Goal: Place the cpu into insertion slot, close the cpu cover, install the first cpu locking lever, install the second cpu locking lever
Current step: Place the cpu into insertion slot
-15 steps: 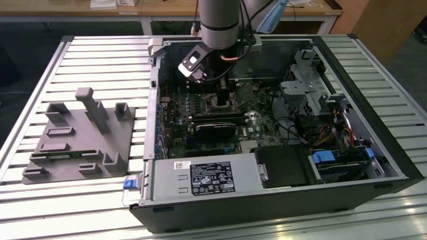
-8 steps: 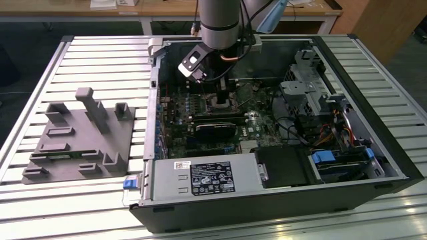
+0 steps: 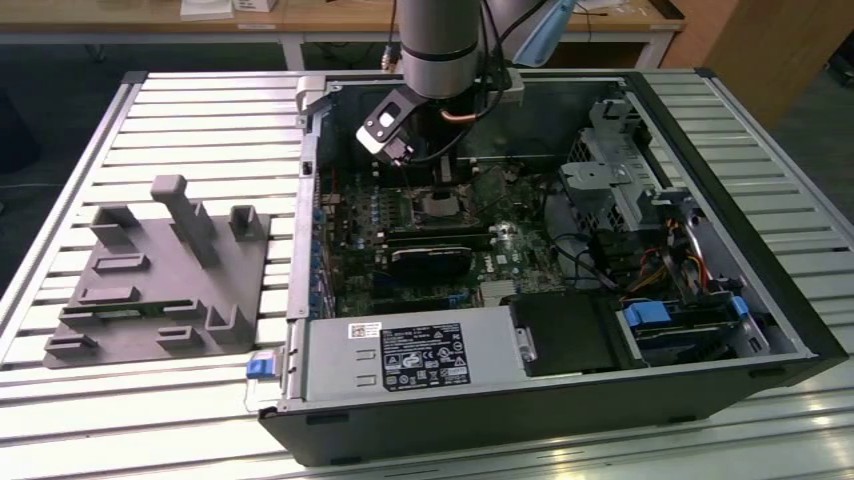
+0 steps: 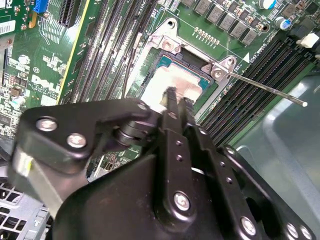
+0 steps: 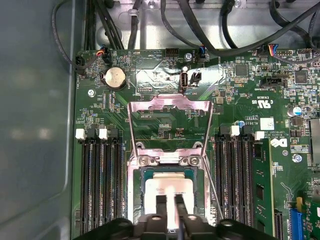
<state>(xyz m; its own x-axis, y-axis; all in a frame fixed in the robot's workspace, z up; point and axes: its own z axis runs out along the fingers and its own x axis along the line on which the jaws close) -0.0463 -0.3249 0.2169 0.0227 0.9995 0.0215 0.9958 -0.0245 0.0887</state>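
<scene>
My claw point(image 5: 170, 207), fingers nearly together and pinching nothing I can see, hovers over the cpu point(image 5: 167, 190) lying in the insertion slot point(image 5: 136, 187), the cpu cover point(image 5: 169, 106) standing open; I should descend squarely.

A robotics lab: an open computer case point(image 3: 561, 250) lies on a slatted aluminium bench point(image 3: 200, 120), wooden desks point(image 3: 334, 20) behind.
</scene>
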